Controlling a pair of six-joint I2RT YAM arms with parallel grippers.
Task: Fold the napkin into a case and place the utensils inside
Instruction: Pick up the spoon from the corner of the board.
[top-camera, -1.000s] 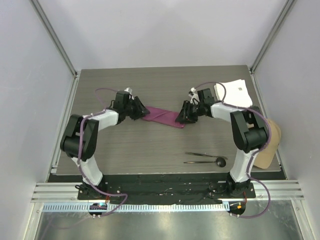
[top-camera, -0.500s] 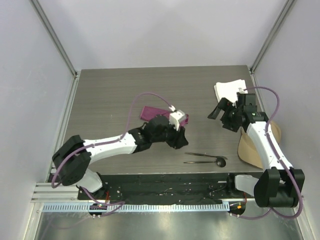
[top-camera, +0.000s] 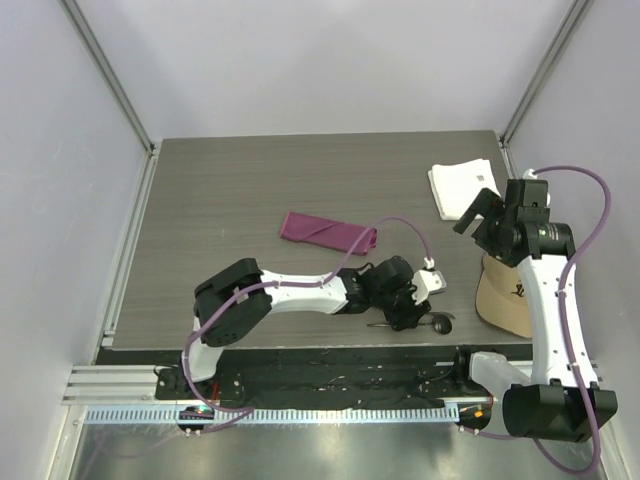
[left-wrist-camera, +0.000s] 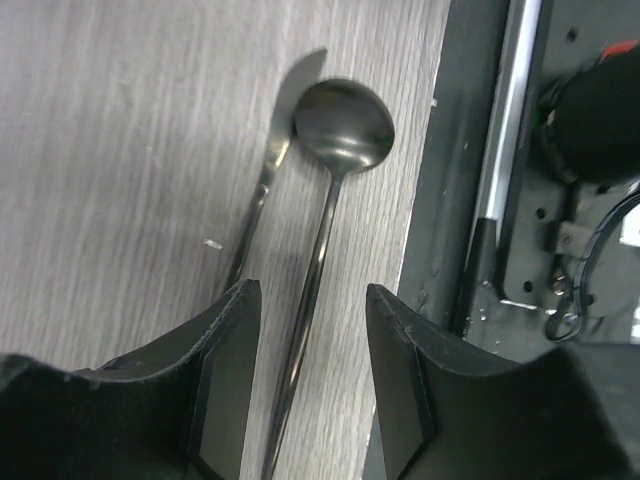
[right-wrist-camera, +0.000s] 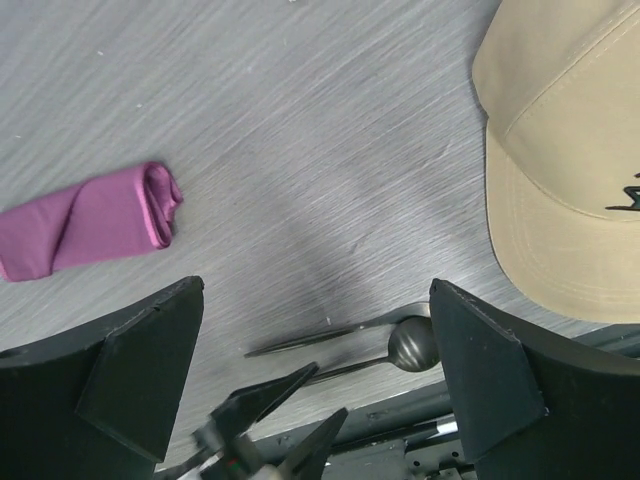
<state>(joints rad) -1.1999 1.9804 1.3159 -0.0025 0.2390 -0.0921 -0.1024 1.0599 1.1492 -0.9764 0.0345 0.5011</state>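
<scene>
Napkin (top-camera: 328, 231), a soft magenta cloth folded into a long flat case, now lies released on the woodgrain counter (top-camera: 220, 190), well apart from both pairs of fingers: folding looks finished. Left fingers (left-wrist-camera: 222, 380) have swung down, half open, straddling the thin glossy spoon (left-wrist-camera: 343, 125) handle, second utensil (left-wrist-camera: 268, 175) just beside. Right fingers (right-wrist-camera: 140, 360) have backed off, spread wide, empty.

Bright, even light; soft shadows

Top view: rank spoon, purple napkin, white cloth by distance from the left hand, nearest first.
1. Spoon, at the left hand, near edge of the table.
2. Purple napkin, back-left of it, mid-table.
3. White cloth, back-right, towards the far corner.
</scene>
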